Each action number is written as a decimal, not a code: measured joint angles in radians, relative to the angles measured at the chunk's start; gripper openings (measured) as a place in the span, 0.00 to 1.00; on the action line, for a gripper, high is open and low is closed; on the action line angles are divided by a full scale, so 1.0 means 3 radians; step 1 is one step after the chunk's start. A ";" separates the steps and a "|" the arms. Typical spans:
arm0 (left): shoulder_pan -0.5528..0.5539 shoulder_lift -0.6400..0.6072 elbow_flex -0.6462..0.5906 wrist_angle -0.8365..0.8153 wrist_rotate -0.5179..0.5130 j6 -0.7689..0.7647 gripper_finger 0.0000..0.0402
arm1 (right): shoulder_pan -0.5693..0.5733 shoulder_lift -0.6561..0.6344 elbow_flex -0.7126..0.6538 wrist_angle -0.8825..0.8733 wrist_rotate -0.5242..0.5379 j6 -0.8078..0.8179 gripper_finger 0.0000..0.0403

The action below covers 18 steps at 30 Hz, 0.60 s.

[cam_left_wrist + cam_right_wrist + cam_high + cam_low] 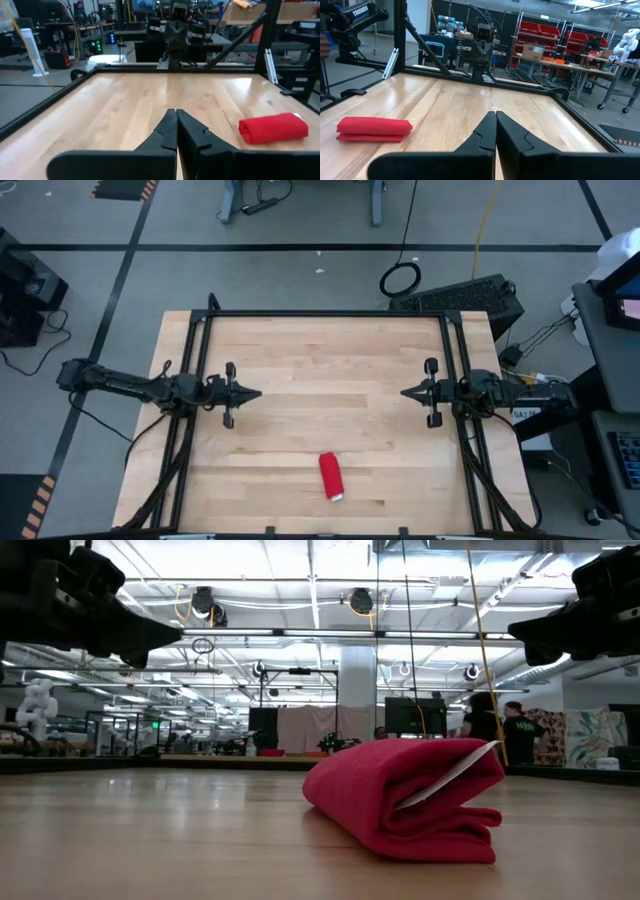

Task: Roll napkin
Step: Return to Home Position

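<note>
The red napkin lies rolled up into a short thick roll on the wooden table, near the front edge at the middle. Its small white tag sticks out at one end. It also shows in the left wrist view and the right wrist view. My left gripper is shut and empty above the table's left side. My right gripper is shut and empty above the table's right side. Both point toward the table's middle, well clear of the napkin.
A black metal frame runs along the table's far edge and down both sides. Bare wood lies between the two grippers and around the napkin. People stand in the room far behind the table.
</note>
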 joint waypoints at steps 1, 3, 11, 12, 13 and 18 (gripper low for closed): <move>0.0000 -0.0040 0.0000 -0.0055 0.0001 0.0006 0.00 | 0.0000 0.0000 0.0000 0.0000 0.0000 -0.0001 0.00; 0.0000 -0.0125 0.0000 -0.0108 0.0001 0.0048 0.00 | 0.0000 0.0000 0.0000 0.0000 0.0000 -0.0001 0.00; 0.0006 -0.0512 0.0000 -0.0298 0.0100 0.0249 0.00 | 0.0000 0.0000 0.0000 0.0000 0.0000 -0.0001 0.00; 0.0018 -0.0563 0.0000 -0.0351 0.0101 0.0250 0.00 | 0.0000 0.0000 0.0000 0.0000 0.0000 -0.0001 0.00; 0.0038 -0.0616 0.0000 -0.0430 0.0100 0.0248 0.00 | 0.0000 0.0000 0.0000 0.0000 0.0000 -0.0001 0.00; 0.0170 -0.0883 0.0000 -0.0666 0.0248 0.0158 0.00 | 0.0000 0.0000 0.0001 0.0000 0.0000 -0.0001 0.00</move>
